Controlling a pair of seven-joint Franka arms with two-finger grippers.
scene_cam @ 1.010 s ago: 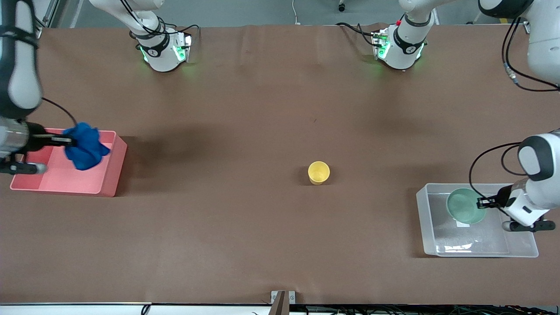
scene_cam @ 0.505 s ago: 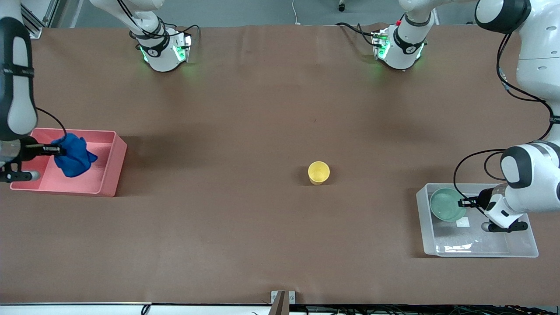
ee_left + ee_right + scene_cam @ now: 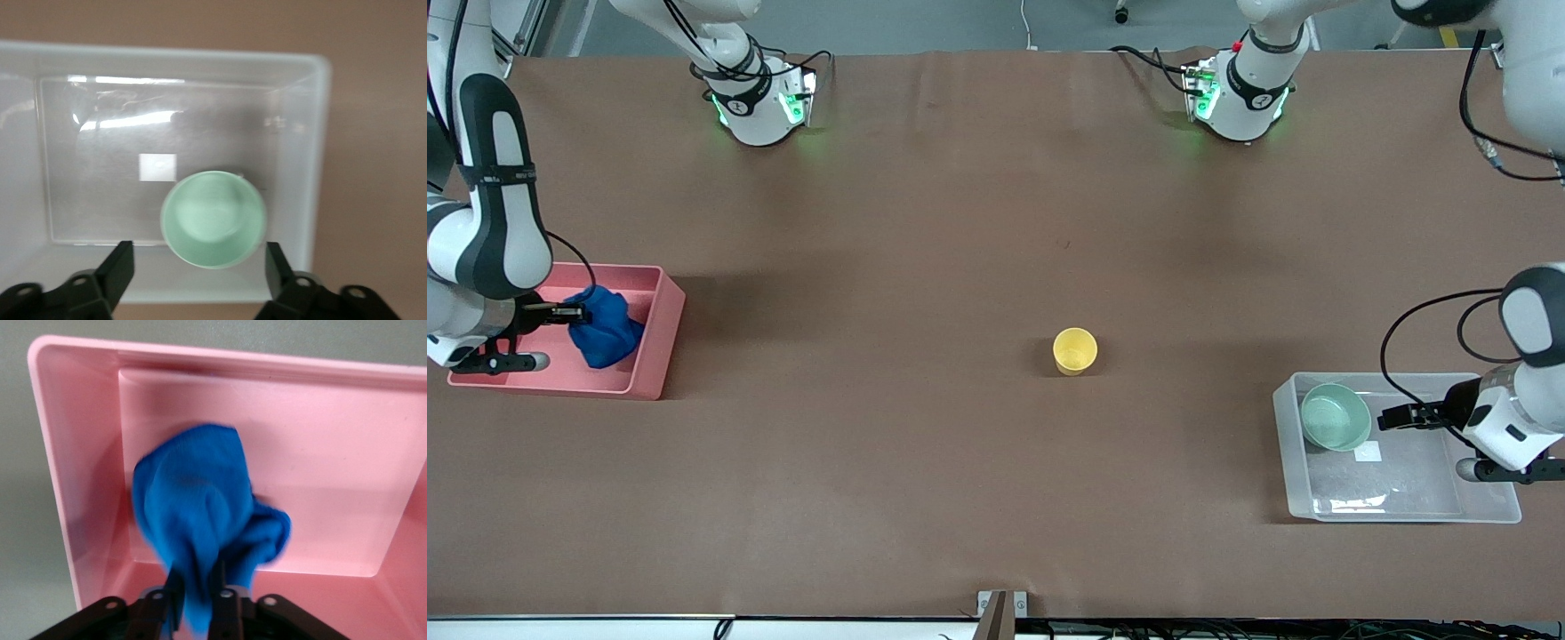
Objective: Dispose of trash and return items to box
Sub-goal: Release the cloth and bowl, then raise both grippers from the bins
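Released, mint bowl (image 3: 1335,417) sits upright, mouth up, in clear box (image 3: 1489,513).

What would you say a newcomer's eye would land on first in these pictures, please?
Probably the deep-blue rag, vivid against the pink bin at the right arm's end of the table, with the right gripper opening to let go of it. Next, the lone yellow cup upright on the bare brown table mid-table. Last, the mint-green bowl sitting in the clear box at the left arm's end, the left gripper open beside it.
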